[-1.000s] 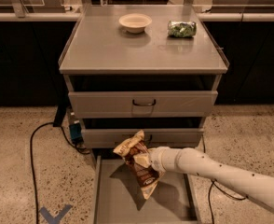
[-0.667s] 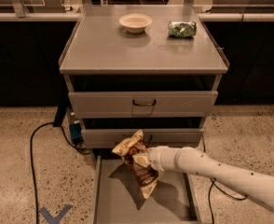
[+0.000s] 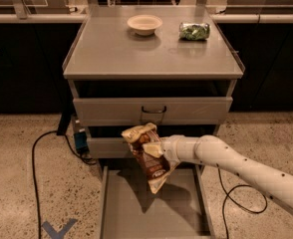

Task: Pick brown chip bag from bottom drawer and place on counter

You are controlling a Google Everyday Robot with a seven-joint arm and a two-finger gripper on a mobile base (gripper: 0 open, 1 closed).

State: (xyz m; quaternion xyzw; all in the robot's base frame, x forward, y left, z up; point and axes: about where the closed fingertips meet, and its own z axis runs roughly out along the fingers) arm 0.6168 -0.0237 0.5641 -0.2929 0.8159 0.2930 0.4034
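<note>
The brown chip bag [image 3: 147, 156] hangs in the air above the open bottom drawer [image 3: 136, 210], its tan-gold end up and its lower tip pointing down. My gripper [image 3: 155, 150] comes in from the right on a white arm and is shut on the brown chip bag at its middle. The bag is level with the lower drawer front, clear of the drawer floor. The counter [image 3: 116, 51] is the grey cabinet top above, well higher than the bag.
A white bowl [image 3: 144, 24] and a green and silver can on its side sit at the back of the counter. Two closed drawer fronts [image 3: 151, 111] face me. Black cables [image 3: 37, 153] lie on the speckled floor left and right of the cabinet.
The bag and gripper have risen slightly above the drawer; the arm otherwise holds nearly the same pose.
</note>
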